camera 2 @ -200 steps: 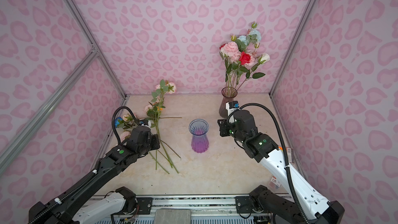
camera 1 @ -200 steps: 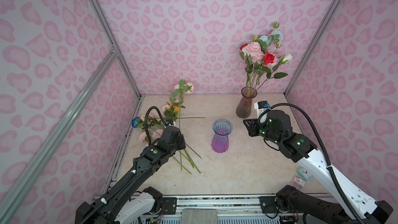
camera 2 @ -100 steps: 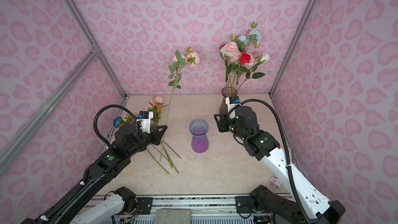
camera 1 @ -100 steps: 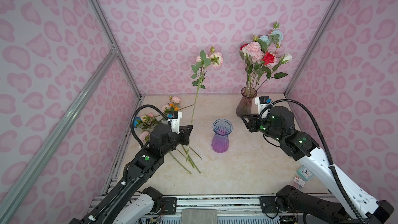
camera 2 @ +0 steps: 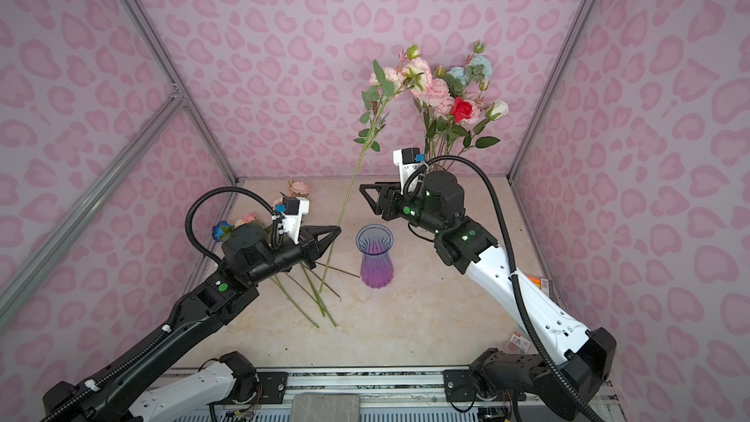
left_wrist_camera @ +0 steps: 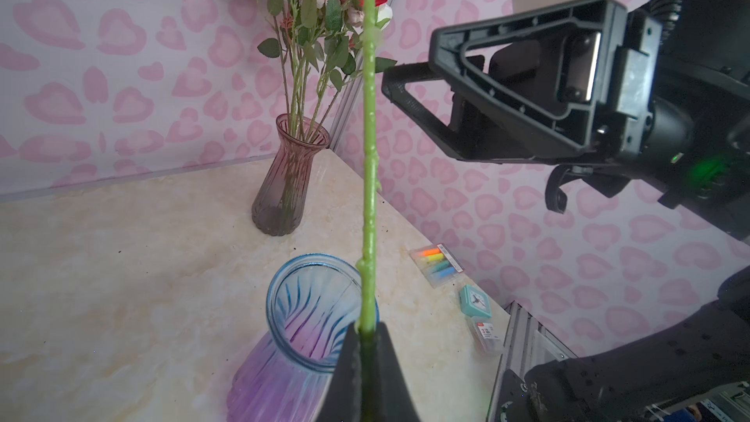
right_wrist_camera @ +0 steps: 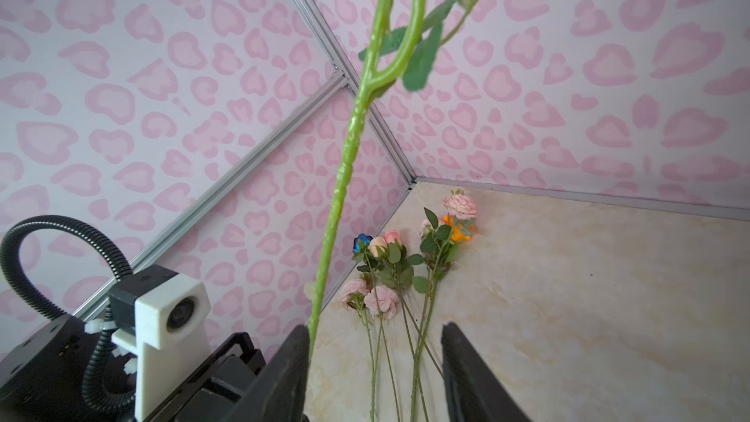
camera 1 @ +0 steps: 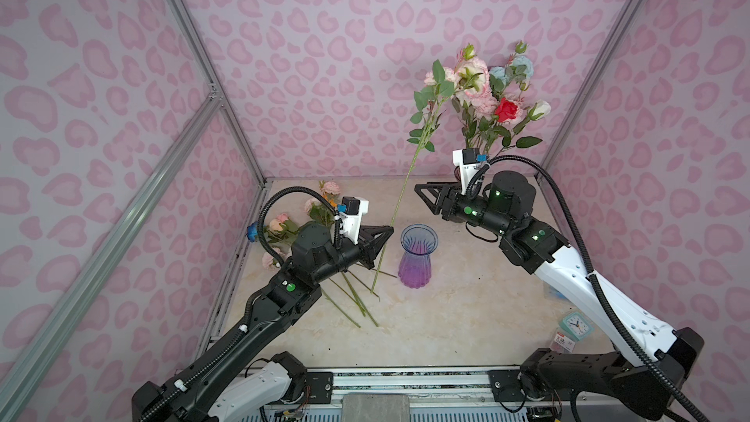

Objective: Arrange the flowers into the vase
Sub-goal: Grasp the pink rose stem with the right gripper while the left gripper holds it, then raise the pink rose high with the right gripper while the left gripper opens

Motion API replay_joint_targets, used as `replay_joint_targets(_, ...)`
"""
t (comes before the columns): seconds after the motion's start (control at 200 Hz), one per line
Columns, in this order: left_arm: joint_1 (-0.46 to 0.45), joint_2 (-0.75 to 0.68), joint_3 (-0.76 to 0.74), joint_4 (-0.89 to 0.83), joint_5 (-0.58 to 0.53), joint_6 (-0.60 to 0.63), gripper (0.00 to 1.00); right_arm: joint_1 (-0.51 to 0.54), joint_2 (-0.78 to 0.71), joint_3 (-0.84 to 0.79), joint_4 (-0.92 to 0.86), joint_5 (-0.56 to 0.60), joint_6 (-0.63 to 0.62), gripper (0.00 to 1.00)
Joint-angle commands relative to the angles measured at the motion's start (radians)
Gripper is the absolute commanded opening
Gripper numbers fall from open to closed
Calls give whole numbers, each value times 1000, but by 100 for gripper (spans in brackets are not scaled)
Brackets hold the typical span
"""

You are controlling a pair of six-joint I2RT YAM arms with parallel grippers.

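Nearest the camera head, at the right edge of the beige marble-look tabletop (camera 1: 446, 318), lie a small teal clock (camera 1: 576, 324) and, seen from the left wrist cam, a clear pack of coloured markers (left_wrist_camera: 436, 263). Both are well apart from the work.

On the left, the loose flowers (right_wrist_camera: 381, 300) lie flat, stems toward the front, w/ pink, orange and blue heads toward the back left corner. The left arm covers many of them in both top views.

Mid-table, the left gripper (camera 1: 389, 232) is clamped tight low on the stem of the long green-stemmed pink flower spray (camera 1: 406, 184). The spray stands near upright, leaning toward the back right. Its lower end hangs just left of the blue-to-purple ribbed glass vase (camera 1: 418, 265), outside it. That vase stands btwn the two grippers.

The right gripper (camera 1: 420, 190), above and behind it, has its jaws part-way apart just right of the stem higher up. In the right wrist view the stem passes behind one finger's tip, not touching it yet. The other finger stands clear.

Farthest, back right, the smoky brown-pink ribbed glass vase (left_wrist_camera: 284, 180) holds a bouquet (camera 1: 499, 103) of pink, pale blue, red and cream heads. In both top views the right arm's wrist cam hides nearly all of that vase. The held spray's heads reach up beside the bouquet's left edge.
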Motion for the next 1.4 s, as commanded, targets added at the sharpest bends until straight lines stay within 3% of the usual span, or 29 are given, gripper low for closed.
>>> replay_joint_targets(0.0, -18, -6, -3, 69, -4, 15, 3, 5, 13, -9, 107, -62, 45, 53)
replay_joint_targets(0.16, -37, -16, -22, 75, -18, 18, 3, 15, 21, -9, 141, -59, 49, 50)
replay_joint_targets(0.22, -43, -18, -25, 75, -12, 21, 3, 17, 28, -7, 145, -37, 52, 44)
replay_joint_targets(0.25, -47, -19, -28, 75, -14, 22, 3, 16, 33, -1, 143, -23, 49, 40)
replay_joint_targets(0.345, -56, -26, -40, 75, -19, 22, 3, 16, 56, 28, 129, -11, 46, 12)
replay_joint_targets(0.445, -60, -35, -49, 73, -26, 26, 3, 19, 74, 46, 132, -16, 53, 1)
replay_joint_targets(0.7, -62, -66, -70, 55, -52, 40, 3, 30, 69, 44, 131, 11, 34, 0)
replay_joint_targets(0.765, -62, -72, -70, 47, -65, 37, 7, 33, 71, 46, 133, 12, 31, 0)
replay_joint_targets(0.935, -61, -88, -76, 53, -63, 45, 4, 48, 74, 47, 147, 20, 32, 0)
replay_joint_targets(1.075, -61, -94, -73, 33, -81, 41, 21, 59, 70, 49, 147, 44, 16, 0)
replay_joint_targets(1.16, -62, -97, -68, 11, -121, 33, 40, 66, 69, 53, 138, 54, 1, 0)
replay_joint_targets(1.395, -62, -149, -78, -30, -232, 50, 48, 75, 51, 61, 108, 106, -59, 0)
